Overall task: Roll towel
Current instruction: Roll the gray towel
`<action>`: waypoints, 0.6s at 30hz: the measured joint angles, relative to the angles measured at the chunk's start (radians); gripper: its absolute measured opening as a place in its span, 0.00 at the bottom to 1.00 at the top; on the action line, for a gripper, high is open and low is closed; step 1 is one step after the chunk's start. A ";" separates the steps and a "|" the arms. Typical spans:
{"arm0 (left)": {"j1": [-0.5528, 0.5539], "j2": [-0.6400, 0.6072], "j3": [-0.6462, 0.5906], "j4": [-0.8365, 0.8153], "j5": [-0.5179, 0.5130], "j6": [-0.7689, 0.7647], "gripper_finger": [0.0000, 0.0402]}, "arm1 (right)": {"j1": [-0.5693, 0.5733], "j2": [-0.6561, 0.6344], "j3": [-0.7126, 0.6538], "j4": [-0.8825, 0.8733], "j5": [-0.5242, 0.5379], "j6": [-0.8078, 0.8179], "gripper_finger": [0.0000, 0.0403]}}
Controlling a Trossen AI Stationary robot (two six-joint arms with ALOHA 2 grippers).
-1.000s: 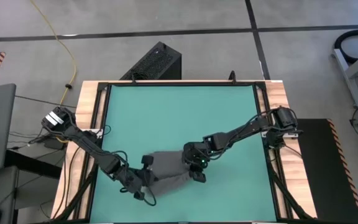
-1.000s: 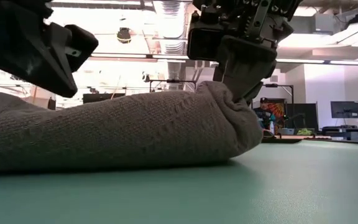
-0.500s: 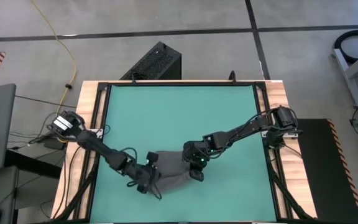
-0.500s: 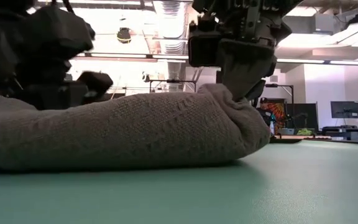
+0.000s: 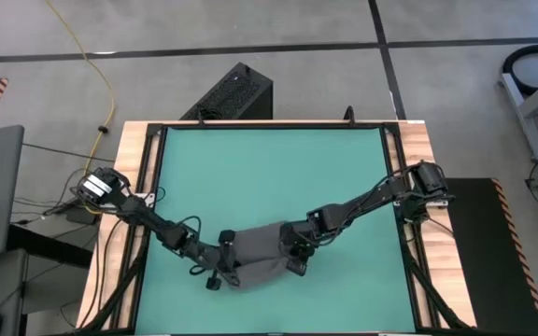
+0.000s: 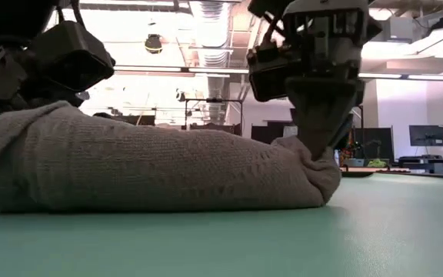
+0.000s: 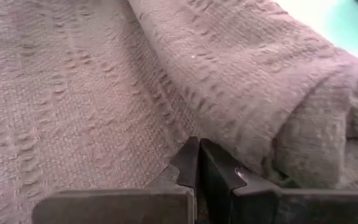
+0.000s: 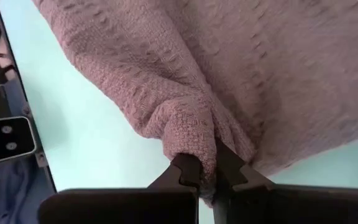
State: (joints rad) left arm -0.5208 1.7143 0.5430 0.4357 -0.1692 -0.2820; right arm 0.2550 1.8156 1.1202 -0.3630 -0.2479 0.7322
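Note:
The charcoal-grey towel lies bunched into a thick roll on the green mat, near the mat's near edge. In the low view the towel stretches across the picture. My left gripper is at its left end, fingers shut, tips against the cloth. My right gripper is at its right end, shut on a bunch of cloth. No white label shows. My left gripper's shut fingertips press against the towel's left part, in the crease between a flat layer and a rolled fold. No cloth shows between them. My right gripper pinches a gathered bunch of several layers at the towel's right end between its two fingers. The fingers come from above, pointing down. That end rests low on the mat.
The mat is bare beyond the towel, with free room toward the far edge and both sides. A wooden frame with black rails borders it. A black box stands on the floor beyond the far edge.
My left gripper has gone down onto the towel's left end. My right gripper has gone down and a little toward the near edge with the towel's right end, which now sits lower on the mat.

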 joint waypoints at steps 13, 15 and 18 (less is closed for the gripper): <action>-0.062 0.001 0.006 0.024 -0.004 -0.012 0.00 | -0.072 0.000 0.000 0.022 -0.006 0.021 0.06; -0.062 0.001 0.006 0.019 -0.004 -0.010 0.00 | -0.090 0.000 0.000 0.028 -0.031 0.007 0.06; -0.061 0.001 0.006 0.019 -0.005 0.007 0.00 | -0.109 0.001 -0.001 0.036 -0.070 -0.007 0.06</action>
State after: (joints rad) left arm -0.5813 1.7153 0.5491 0.4549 -0.1746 -0.2754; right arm 0.1457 1.8164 1.1194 -0.3267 -0.3175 0.7248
